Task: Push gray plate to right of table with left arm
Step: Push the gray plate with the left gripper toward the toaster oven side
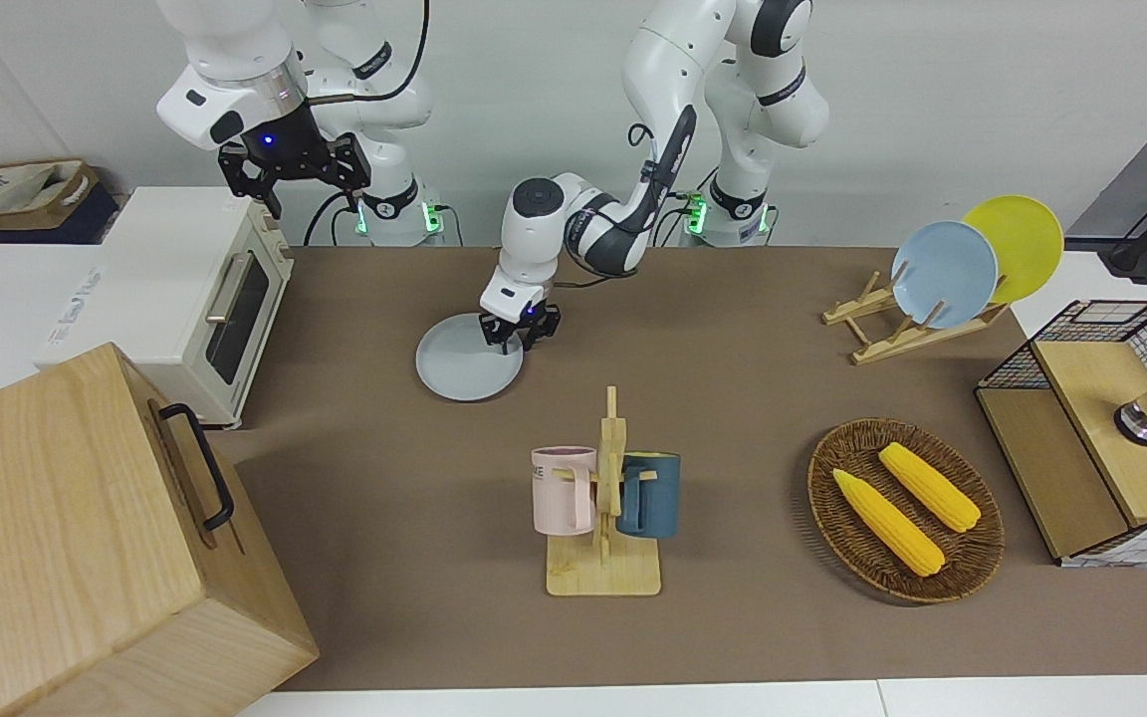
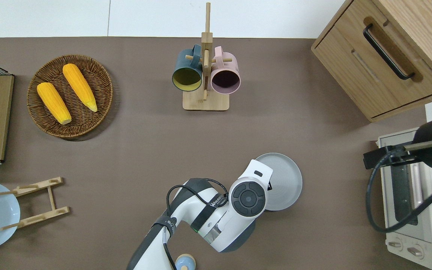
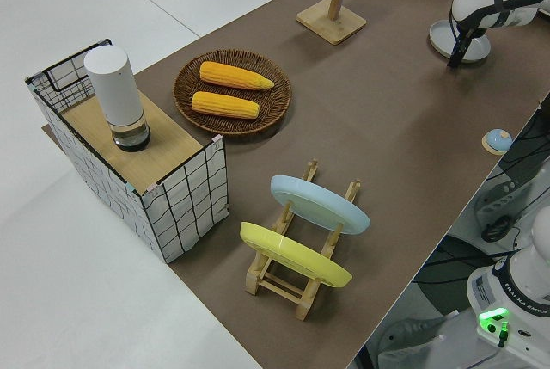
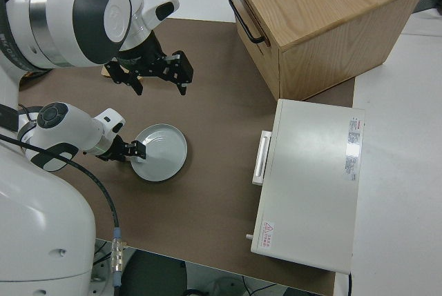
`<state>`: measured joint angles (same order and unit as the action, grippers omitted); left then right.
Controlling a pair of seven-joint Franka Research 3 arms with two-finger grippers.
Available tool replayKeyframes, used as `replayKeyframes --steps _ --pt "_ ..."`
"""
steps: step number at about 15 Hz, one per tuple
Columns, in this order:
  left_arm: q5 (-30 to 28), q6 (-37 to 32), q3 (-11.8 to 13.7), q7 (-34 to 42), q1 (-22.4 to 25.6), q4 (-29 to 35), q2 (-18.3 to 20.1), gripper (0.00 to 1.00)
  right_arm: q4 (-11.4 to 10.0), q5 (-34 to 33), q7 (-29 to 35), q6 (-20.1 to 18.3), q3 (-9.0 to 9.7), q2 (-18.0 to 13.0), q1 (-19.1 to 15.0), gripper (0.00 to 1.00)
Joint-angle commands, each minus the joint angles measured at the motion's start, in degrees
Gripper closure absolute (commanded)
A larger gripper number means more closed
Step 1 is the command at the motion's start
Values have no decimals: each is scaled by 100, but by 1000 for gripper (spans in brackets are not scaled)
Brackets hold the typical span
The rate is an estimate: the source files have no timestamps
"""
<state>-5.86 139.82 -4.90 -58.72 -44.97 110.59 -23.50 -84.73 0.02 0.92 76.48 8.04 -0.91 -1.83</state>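
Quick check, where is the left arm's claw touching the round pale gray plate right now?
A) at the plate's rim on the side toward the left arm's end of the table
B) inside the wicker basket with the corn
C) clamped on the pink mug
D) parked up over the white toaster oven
A: the left arm's claw is down at the round pale gray plate, at its rim on the side toward the left arm's end.
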Motion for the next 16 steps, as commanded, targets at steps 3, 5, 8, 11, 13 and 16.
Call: replayKeyframes --steps 3,5,8,11,13,16 --pt "59 -340 112 -70 -74 -99 82 7 53 25 75 -89 92 -14 -107 17" --pt "59 -560 121 -8 -38 -99 266 7 53 25 75 -89 92 -14 -107 17" --pt "50 -946 200 62 -12 -99 617 7 53 25 75 -89 92 -14 -107 17" --pt "-29 -1420 209 500 216 -81 978 7 53 25 75 -89 92 -14 -107 17" --pt "-47 -1641 209 686 391 -55 1171 7 53 25 66 -89 92 -14 -107 17" --pt "-256 -2018 209 1255 734 -20 1444 7 53 25 66 -89 92 -14 -107 17"
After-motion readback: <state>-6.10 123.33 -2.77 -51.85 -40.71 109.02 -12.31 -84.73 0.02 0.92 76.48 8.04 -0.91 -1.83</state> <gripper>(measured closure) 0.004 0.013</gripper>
